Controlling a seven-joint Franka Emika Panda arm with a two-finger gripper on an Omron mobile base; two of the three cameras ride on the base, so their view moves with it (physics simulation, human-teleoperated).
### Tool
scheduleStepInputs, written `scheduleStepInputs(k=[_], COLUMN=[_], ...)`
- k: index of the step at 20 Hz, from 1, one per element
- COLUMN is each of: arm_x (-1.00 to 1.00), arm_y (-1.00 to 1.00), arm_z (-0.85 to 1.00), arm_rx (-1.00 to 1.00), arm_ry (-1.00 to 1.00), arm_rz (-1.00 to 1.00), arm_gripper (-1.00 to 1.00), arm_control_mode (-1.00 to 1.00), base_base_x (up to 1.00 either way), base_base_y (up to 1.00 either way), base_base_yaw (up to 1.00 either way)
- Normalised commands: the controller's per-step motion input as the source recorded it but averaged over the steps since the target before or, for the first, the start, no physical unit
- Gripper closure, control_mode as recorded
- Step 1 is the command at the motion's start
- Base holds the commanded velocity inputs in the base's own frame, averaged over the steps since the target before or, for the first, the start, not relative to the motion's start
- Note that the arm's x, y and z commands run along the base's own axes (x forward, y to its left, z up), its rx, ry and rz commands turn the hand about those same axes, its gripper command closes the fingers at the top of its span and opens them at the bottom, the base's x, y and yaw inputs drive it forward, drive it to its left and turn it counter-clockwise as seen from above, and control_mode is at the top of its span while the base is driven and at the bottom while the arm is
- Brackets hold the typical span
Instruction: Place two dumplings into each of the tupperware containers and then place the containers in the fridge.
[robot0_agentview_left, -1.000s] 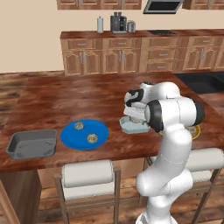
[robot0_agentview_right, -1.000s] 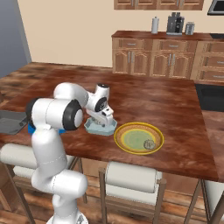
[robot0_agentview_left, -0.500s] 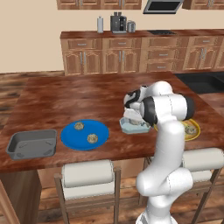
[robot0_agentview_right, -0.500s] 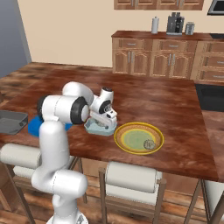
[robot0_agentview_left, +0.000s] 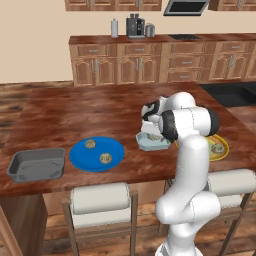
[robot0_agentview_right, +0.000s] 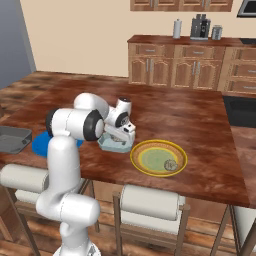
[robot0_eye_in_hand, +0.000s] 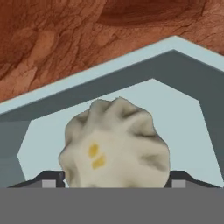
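My gripper is down in the small pale blue tupperware container, open, with one pale dumpling lying on the tub's floor between its fingertips. From the base views the gripper sits over that tub at mid-counter. Two dumplings lie on the blue plate. Another dumpling rests on the yellow-green plate. The dark grey container stands at the counter's left end. The fridge is out of view.
The wooden counter has stools under its near edge. Lower cabinets with a coffee machine stand across the floor. The blue plate lies just left of my arm.
The arm's elbow has swung a little closer to the hand. The hand stays low over the pale blue tub with the dumpling under it.
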Motion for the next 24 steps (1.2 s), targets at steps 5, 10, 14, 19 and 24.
scheduleStepInputs(k=[5, 10, 14, 19, 24], arm_x=[-0.08, 0.16, -0.14, -0.51, -1.0], arm_y=[-0.02, -0.05, -0.4, -0.72, -0.88], arm_z=[0.02, 0.11, 0.61, 0.76, 0.5], arm_rx=[-0.04, -0.03, 0.01, 0.05, 0.0], arm_ry=[0.0, -0.01, -0.1, -0.12, -0.1], arm_rz=[0.05, 0.17, 0.11, 0.08, 0.0], arm_gripper=[-1.0, -1.0, -1.0, -1.0, -1.0], arm_control_mode=[-1.0, -1.0, -1.0, -1.0, -1.0], base_base_x=[0.0, 0.0, 0.0, 0.0, 0.0], base_base_y=[0.0, 0.0, 0.0, 0.0, 0.0], base_base_yaw=[0.0, 0.0, 0.0, 0.0, 0.0])
